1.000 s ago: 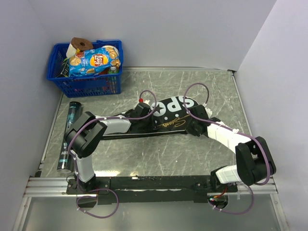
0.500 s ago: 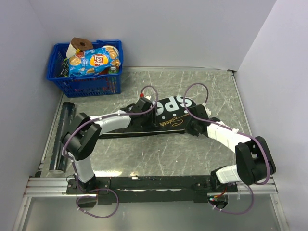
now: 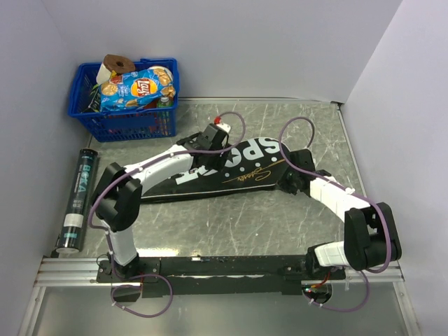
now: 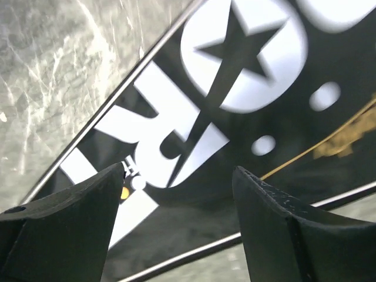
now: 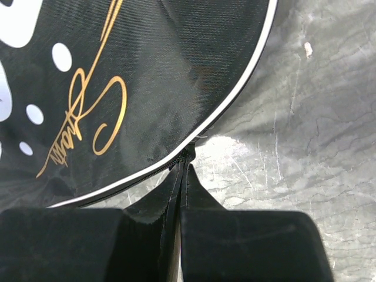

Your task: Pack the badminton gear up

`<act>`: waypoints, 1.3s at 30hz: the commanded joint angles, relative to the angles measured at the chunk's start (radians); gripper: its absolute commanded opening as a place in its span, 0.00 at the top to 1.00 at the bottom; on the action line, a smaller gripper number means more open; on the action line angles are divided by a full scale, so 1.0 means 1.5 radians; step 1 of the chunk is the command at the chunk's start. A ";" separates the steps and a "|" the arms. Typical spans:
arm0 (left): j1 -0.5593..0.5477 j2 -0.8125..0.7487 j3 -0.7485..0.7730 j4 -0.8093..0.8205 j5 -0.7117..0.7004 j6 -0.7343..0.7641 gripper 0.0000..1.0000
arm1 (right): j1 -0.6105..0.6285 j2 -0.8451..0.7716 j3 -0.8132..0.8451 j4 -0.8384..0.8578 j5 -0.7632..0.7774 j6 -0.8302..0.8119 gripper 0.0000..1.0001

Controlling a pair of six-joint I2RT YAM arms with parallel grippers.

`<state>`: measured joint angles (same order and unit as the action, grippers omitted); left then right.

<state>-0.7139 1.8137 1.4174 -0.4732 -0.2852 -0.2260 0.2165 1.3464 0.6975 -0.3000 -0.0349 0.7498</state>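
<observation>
While the left gripper (image 4: 178, 170) hangs spread over the one cover (image 3: 245, 164), the right gripper (image 5: 184, 167) clamps its rim; one tube (image 3: 75, 199) lies left, one basket (image 3: 119, 122) far-left.

You are working in a robot lab cell: plain white panels (image 3: 245, 42) box in a marbled tabletop (image 3: 231, 224), and an aluminium rail (image 3: 70, 269) at its near edge carries the arms' black base bar (image 3: 224, 266).

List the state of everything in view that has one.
left gripper: open, above the cover's lettering.
right gripper: shut on the cover's edge.
cover: lying flat.
tube: lying on its side, far left.
basket: upright, full.
</observation>
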 commanded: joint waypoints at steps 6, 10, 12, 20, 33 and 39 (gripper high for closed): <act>0.037 0.032 -0.048 -0.023 0.074 0.224 0.20 | -0.022 -0.030 -0.018 0.040 -0.042 -0.038 1.00; 0.058 0.057 -0.060 -0.023 0.127 0.240 0.21 | -0.028 -0.022 -0.021 0.050 -0.057 -0.042 1.00; 0.064 0.072 -0.073 -0.019 0.142 0.244 0.23 | -0.028 -0.018 -0.021 0.054 -0.063 -0.043 1.00; 0.079 0.136 -0.073 -0.029 0.230 0.246 0.40 | -0.028 -0.008 -0.015 0.056 -0.071 -0.046 1.00; 0.060 0.146 -0.063 -0.043 0.323 0.198 0.50 | 0.119 0.074 0.073 0.093 -0.080 -0.004 1.00; 0.053 0.139 -0.064 -0.035 0.350 0.184 0.50 | 0.226 0.139 0.143 0.115 -0.096 0.033 1.00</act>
<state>-0.5816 1.9568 1.3582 -0.5110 0.0082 0.1318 0.4389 1.5028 0.8040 -0.2550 -0.0792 0.7338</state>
